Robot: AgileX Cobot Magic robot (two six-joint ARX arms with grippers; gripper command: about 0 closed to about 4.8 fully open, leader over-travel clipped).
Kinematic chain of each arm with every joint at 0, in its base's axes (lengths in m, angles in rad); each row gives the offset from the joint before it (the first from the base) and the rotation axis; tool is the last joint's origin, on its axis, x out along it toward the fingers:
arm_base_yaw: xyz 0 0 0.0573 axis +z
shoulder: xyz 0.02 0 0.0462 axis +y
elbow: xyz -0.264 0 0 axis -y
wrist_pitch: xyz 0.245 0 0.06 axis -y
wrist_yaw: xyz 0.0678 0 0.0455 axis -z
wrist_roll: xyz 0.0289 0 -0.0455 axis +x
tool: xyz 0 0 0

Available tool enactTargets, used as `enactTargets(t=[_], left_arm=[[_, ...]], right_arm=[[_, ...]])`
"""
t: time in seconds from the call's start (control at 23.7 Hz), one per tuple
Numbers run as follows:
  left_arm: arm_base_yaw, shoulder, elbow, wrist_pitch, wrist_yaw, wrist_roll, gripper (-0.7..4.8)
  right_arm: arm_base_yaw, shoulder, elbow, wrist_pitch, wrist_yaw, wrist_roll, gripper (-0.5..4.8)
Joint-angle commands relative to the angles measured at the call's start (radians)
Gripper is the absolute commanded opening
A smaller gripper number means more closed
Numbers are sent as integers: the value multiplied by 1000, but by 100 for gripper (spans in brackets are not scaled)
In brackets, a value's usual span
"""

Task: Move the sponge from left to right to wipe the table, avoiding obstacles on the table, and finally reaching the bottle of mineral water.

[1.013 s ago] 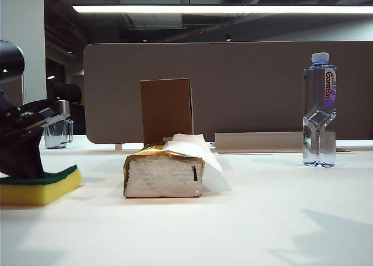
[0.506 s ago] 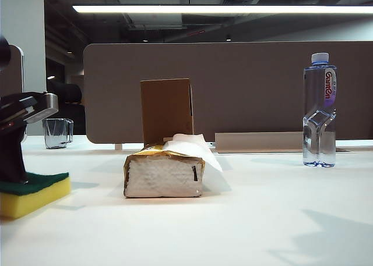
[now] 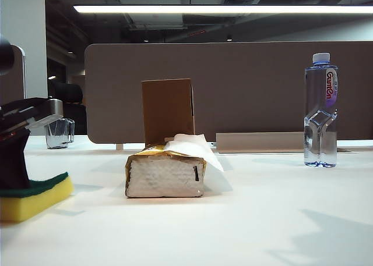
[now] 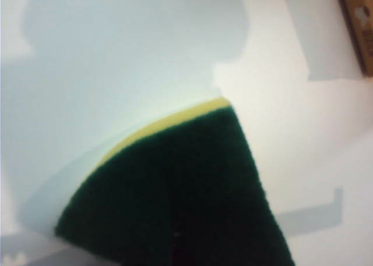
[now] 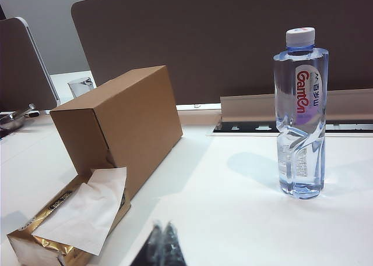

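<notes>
Exterior view: yellow sponge [image 3: 35,197], green-topped, gripped by closed left claw [image 3: 14,176] at worktop [image 3: 245,219] edge. Right wrist view alone: closed right claw [image 5: 164,247], box depth.

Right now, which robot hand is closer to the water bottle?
Right. The right gripper, shut, sits near the water bottle. The left gripper presses the sponge at the table's far left.

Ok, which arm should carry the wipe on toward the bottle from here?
Left. The left claw is shut on the sponge, which sits on the table at the far left. The right claw is shut and holds nothing. The tissue pack and cardboard box lie between sponge and bottle.
</notes>
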Motion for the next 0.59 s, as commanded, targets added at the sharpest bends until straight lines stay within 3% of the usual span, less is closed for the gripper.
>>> enactTargets(t=[0.04,0.59], left_arm=[[-31,12,-29,-86,14,-22,-6],[-130,-36,-129,-66,30,-110,-6]], right_arm=[[0,0,5,27,-2,-3,-1],[0,0,4,28,0,-3,-1]])
